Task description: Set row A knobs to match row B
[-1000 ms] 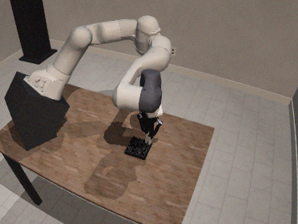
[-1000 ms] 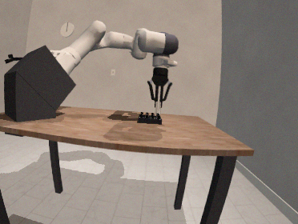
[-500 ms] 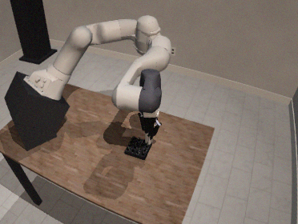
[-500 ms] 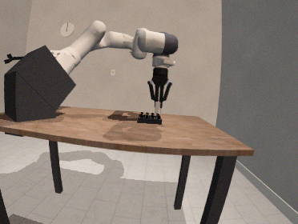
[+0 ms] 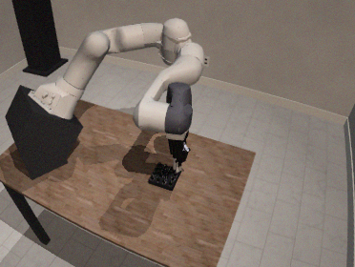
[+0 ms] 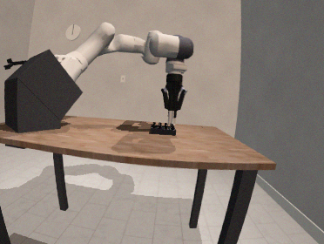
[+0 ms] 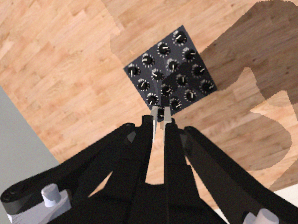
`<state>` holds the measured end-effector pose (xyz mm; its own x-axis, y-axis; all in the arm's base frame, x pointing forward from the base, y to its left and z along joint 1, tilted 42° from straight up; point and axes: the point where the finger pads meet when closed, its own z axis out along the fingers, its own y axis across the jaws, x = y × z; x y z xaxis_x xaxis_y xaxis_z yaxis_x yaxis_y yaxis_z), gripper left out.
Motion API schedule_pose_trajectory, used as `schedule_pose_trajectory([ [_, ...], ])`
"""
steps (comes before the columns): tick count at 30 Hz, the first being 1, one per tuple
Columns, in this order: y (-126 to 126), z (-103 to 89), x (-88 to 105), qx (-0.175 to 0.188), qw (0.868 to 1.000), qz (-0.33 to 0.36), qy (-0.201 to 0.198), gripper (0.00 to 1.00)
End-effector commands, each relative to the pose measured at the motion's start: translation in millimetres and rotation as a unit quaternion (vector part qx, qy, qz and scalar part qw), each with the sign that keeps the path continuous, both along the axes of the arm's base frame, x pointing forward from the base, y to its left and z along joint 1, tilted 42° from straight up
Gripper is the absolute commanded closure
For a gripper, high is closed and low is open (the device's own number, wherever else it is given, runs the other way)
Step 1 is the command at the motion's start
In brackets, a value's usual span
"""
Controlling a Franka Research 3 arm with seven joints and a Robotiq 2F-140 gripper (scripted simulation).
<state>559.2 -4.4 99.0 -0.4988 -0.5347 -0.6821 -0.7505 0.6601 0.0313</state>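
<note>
The black knob box (image 5: 163,178) (image 6: 162,130) (image 7: 170,70) stands on its feet near the middle of the wooden table (image 5: 215,205) (image 6: 209,150). It carries a grid of small black knobs with white lines. My gripper (image 5: 177,167) (image 6: 170,122) (image 7: 160,114) points straight down at the box's corner nearest to me in the wrist view. Its fingertips are closed around the corner knob there, which shows as a dark knob between them. I cannot read the knob's name or its line. The box sits turned diagonally in the wrist view.
The arm's large dark base block (image 5: 38,138) (image 6: 35,100) stands at the table's left end. A black pillar (image 5: 37,33) stands on the floor behind. The table's right edge (image 5: 240,200) is a short way from the box.
</note>
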Motion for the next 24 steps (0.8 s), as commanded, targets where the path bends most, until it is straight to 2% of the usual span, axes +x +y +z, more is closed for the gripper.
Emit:
schedule_pose_trajectory([
  [1,0.9,-1.2,0.9,0.031,0.997,-0.055,0.046,0.95],
  [11,0.9,-1.2,0.9,0.056,0.991,-0.098,0.076,0.95],
  [24,0.9,-1.2,0.9,0.1,0.971,-0.174,0.131,0.95],
])
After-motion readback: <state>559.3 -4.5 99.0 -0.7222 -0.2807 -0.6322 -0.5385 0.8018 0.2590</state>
